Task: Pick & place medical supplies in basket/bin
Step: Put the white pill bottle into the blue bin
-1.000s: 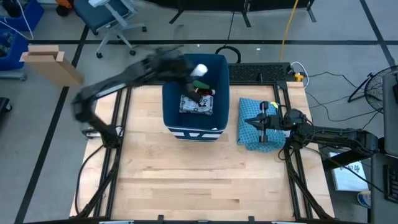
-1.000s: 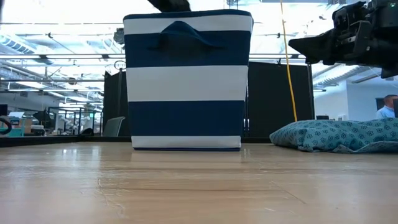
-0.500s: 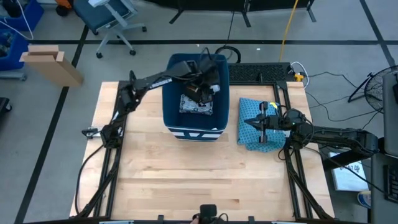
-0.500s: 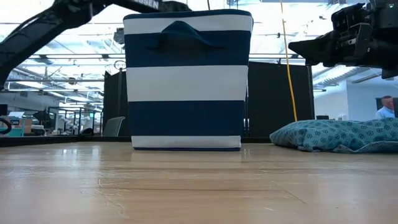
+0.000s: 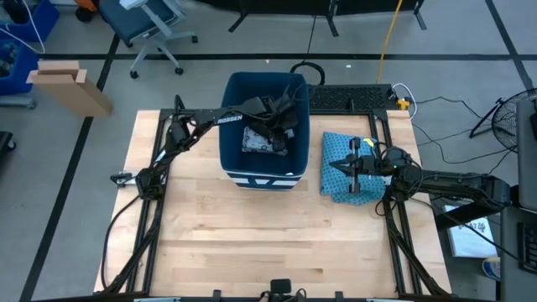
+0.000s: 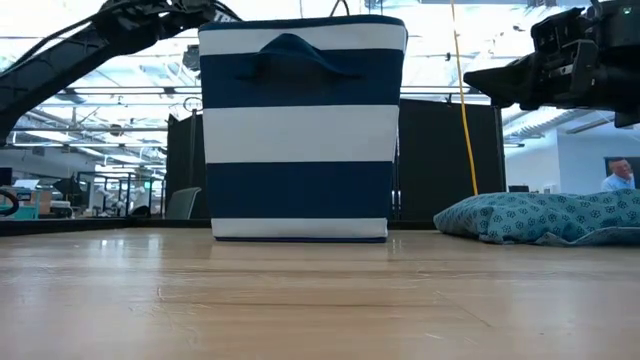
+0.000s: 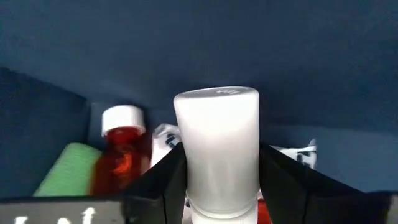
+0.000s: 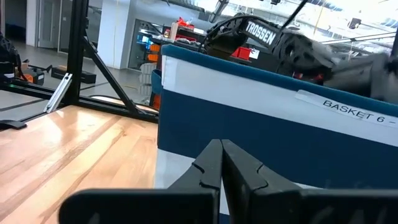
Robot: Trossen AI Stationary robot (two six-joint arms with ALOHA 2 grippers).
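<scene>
The deep dark-blue bin (image 5: 263, 172) with white stripes (image 6: 300, 130) stands at the table's far middle. My left gripper (image 5: 273, 124) reaches into it from the left and is shut on a white tube (image 7: 216, 140). Lower in the bin lie a red bottle with a white cap (image 7: 122, 149), a green oblong (image 7: 65, 171) and a flat white packet (image 5: 264, 143). My right gripper (image 5: 352, 174) is shut and empty. It hangs above the blue patterned cloth (image 5: 348, 189) to the right of the bin, clear of it in the low view (image 6: 475, 72). My left gripper pinches the white tube's body (image 7: 214, 186) between its two fingers (image 7: 168, 180), one on each side. The tube lies along the fingers, and its flat end (image 7: 216, 93) sticks out past their tips. It is held inside the bin; whether it touches anything below is hidden.
The folded blue patterned cloth (image 6: 545, 215) lies on the table right of the bin. Bare wooden table (image 5: 268, 235) spreads toward the near edge. A black frame (image 5: 155, 180) runs along both sides. A cardboard box (image 5: 67, 84) and a chair (image 5: 151, 21) stand beyond the table.
My left arm has swung over the bin and gone down into it with the white tube, still shut on it. My right gripper has kept still above the cloth.
</scene>
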